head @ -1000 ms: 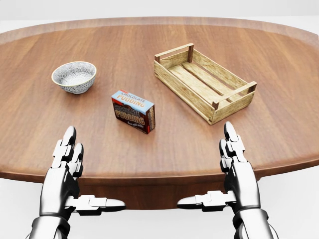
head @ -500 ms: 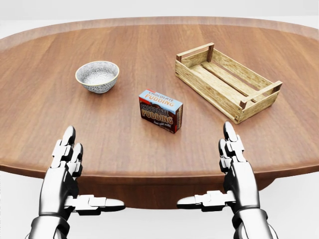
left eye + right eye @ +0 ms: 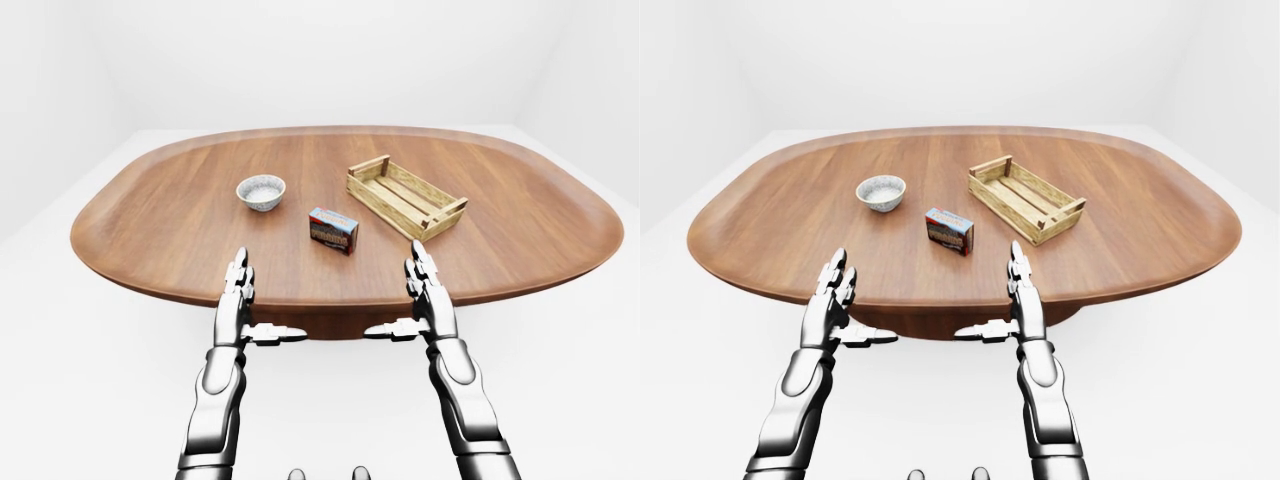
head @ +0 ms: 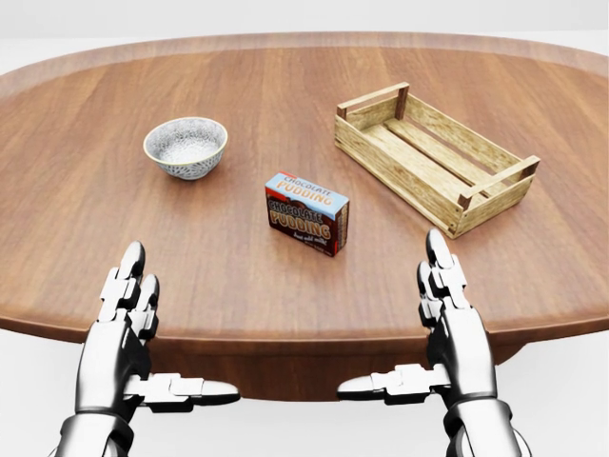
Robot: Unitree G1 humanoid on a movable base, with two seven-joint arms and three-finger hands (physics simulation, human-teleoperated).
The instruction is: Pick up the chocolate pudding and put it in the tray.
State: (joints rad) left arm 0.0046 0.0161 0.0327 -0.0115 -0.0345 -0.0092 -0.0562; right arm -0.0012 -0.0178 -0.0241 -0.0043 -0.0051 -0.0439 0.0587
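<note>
The pudding (image 4: 306, 213) is a small box with a blue top and a dark printed side, and it lies on the table (image 4: 76, 209) near the middle of the head view, apart from everything else. Up and to its right in that view sits the tray (image 4: 433, 155), a shallow crate of pale wooden slats with raised end bars, set at an angle so that its long sides run from upper left to lower right; nothing lies in it. Up and to the left of the pudding stands a bowl (image 4: 186, 146), round, pale and speckled, upright, well apart from both the box and the tray. The table is a broad oval of reddish-brown wood, and the eye views show it standing on a plain white floor (image 3: 60, 400) with white walls behind. Both hands hover at the table's near edge, low in the head view, and touch nothing. The left hand (image 4: 128, 333) has its fingers (image 4: 130, 267) stretched straight toward the table and its thumb held out sideways to the right, spread wide and empty. The right hand (image 4: 447, 328) mirrors it, fingers straight and thumb pointing left, likewise wide and empty, below the tray's near corner.
</note>
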